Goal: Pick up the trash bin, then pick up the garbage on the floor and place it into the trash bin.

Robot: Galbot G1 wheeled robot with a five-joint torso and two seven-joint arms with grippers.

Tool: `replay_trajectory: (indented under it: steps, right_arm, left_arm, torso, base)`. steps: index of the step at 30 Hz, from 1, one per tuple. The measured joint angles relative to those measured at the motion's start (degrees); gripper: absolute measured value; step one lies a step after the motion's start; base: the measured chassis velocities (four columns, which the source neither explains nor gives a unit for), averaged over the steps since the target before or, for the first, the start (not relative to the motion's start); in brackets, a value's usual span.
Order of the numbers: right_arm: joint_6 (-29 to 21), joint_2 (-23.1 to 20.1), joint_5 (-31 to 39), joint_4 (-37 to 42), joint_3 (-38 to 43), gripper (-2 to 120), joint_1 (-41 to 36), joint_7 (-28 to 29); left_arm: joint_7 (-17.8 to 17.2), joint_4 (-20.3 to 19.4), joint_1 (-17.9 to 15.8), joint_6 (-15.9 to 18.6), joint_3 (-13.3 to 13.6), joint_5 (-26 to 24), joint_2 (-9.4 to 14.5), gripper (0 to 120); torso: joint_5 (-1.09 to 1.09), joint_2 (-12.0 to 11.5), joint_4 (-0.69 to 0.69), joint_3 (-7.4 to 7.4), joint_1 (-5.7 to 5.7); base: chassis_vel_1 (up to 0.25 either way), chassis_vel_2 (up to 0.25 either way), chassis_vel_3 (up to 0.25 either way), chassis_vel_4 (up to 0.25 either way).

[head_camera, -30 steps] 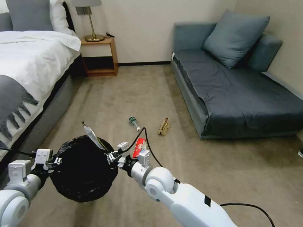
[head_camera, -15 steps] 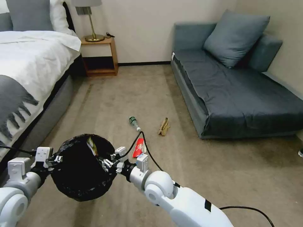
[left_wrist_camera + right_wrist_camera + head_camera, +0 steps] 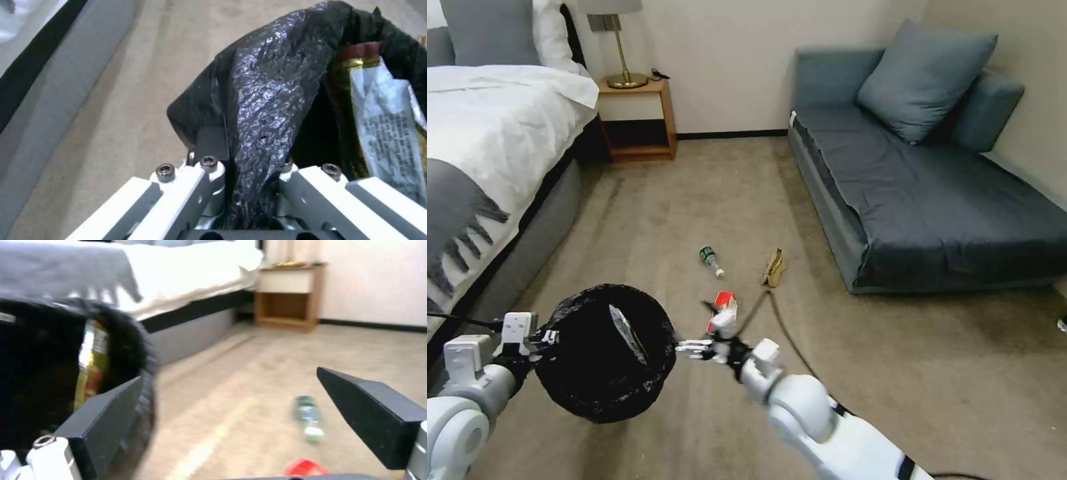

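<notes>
The trash bin [image 3: 602,373], wrapped in its glossy black bag, hangs above the carpet with my left gripper [image 3: 540,337] shut on its rim; the left wrist view has the gripper [image 3: 253,163] pinching the bag [image 3: 267,100]. A yellow-brown snack wrapper [image 3: 627,331] [image 3: 382,110] [image 3: 91,363] lies inside the bin. My right gripper [image 3: 692,347] [image 3: 231,400] hovers open and empty just right of the rim. On the floor beyond lie the red-and-white packet [image 3: 722,309] [image 3: 305,468], the clear green-labelled bottle [image 3: 710,260] [image 3: 308,418] and the brown paper bag [image 3: 774,268].
A bed [image 3: 487,147] with white linen runs along the left. A wooden nightstand [image 3: 637,120] with a lamp stands at the back wall. A blue-grey sofa [image 3: 934,200] takes up the right. Open carpet lies between them.
My right gripper held the wrapper over the bin's rim, let it go, and has drawn back to the right. The wrapper now lies inside. The left arm holds the bin steady.
</notes>
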Motion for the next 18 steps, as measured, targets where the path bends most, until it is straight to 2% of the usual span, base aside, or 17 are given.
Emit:
replay_trajectory:
  steps: [1, 4, 7, 10, 18]
  right_arm:
    - [0.0, 0.0, 0.0, 0.0, 0.0, 100, 0.0, 0.0]
    - [2.4, -0.6, -2.2, 2.5, 6.8, 100, -6.6, -2.0]
    - [3.3, -0.7, -3.2, 3.1, 9.2, 100, -8.7, -2.6]
    - [6.5, -0.4, -6.9, 3.7, 12.8, 100, -12.2, -4.2]
    - [9.4, 0.4, -7.7, 2.2, 13.8, 100, -14.2, -5.1]
  left_arm:
    - [0.0, 0.0, 0.0, 0.0, 0.0, 0.0, 0.0, 7]
    - [0.0, 1.2, -0.7, -0.2, -0.1, -0.1, -0.1, 7]
    - [0.0, 1.4, -0.9, -0.2, -0.1, 0.0, -0.6, 7]
    - [-0.1, 1.4, -0.7, -0.5, -0.4, 0.3, -1.9, 7]
    - [0.2, 1.7, 0.2, -1.4, -1.6, 2.3, -2.1, 7]
  torso:
    - [0.00, 0.0, 0.00, 0.00, 0.00]
    - [0.00, 0.0, -0.01, 0.00, 0.00]
    - [0.00, 0.0, -0.01, 0.00, 0.00]
    - [0.00, 0.0, 0.01, 0.00, 0.00]
    - [0.00, 0.0, 0.01, 0.00, 0.00]
  base:
    - [0.000, 0.000, 0.000, 0.000]
    - [0.000, 0.000, 0.000, 0.000]
    - [0.000, 0.000, 0.000, 0.000]
    - [0.000, 0.000, 0.000, 0.000]
    - [0.000, 0.000, 0.000, 0.000]
